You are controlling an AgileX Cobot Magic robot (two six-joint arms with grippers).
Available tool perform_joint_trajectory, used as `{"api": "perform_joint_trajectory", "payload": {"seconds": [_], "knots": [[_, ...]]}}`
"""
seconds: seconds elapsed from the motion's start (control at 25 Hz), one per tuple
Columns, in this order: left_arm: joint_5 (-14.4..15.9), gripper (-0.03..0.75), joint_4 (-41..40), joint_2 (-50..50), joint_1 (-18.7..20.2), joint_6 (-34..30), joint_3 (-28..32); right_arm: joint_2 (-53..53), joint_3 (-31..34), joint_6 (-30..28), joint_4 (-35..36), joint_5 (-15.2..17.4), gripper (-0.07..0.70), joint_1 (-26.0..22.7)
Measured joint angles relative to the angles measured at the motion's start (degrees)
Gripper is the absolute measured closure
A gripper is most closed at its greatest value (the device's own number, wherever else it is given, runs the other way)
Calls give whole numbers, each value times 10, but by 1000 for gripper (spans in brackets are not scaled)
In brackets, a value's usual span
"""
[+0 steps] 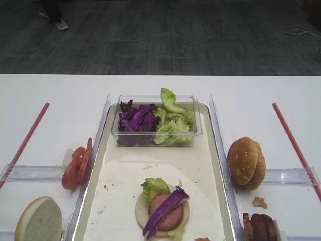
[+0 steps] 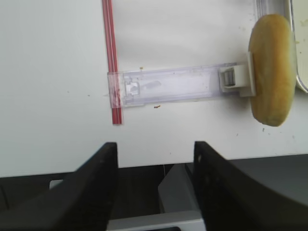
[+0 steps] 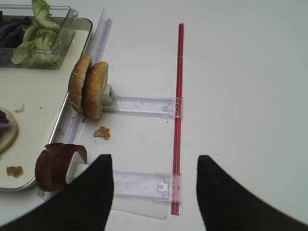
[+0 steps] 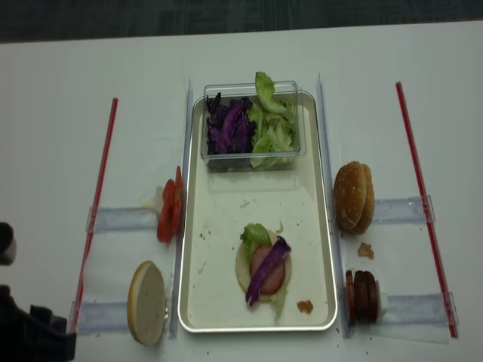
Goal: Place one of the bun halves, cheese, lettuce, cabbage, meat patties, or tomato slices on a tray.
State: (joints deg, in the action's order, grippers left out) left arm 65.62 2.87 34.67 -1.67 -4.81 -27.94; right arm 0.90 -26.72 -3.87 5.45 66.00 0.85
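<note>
Exterior high view, nearest edge first: on the tray (image 1: 216, 150), a cabbage strip (image 1: 164, 205) lies diagonally across a patty (image 1: 169, 206) stacked on a pale bun base (image 1: 142, 213), with a lettuce leaf (image 1: 153, 187) tucked at its far left side. A small crumb (image 1: 202, 239) sits on the tray just right of the stack.

Left of the tray, a bun half (image 1: 39, 220) stands on edge in a clear holder (image 1: 30, 172), cut face showing. Farther back on that side, tomato slices (image 1: 76, 164) stand upright beside the tray rim.

Right of the tray, dark patties (image 1: 260, 227) stand on edge in the near holder. Beyond them, two sesame bun halves (image 1: 246, 162) stand together, with a crumb on the table between the two groups.

At the tray's far end, a clear tub (image 1: 156, 120) holds purple cabbage shreds (image 1: 136, 119) on its left and lettuce on its right. Red strips (image 1: 293, 143) run along the table at both outer sides.

Wrist views: the left gripper (image 2: 155, 180) hangs with jaws spread wide, holding nothing, near the table edge. The right gripper (image 3: 156, 190) also stands spread apart and empty, near the patties.
</note>
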Motion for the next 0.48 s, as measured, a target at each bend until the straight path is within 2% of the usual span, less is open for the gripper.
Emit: {"api": "perform_joint_trajectory", "payload": {"seconds": [0.48], "knots": [[2, 374, 0, -21, 0, 3, 3, 0, 0, -1, 0, 0, 220, 0]]}}
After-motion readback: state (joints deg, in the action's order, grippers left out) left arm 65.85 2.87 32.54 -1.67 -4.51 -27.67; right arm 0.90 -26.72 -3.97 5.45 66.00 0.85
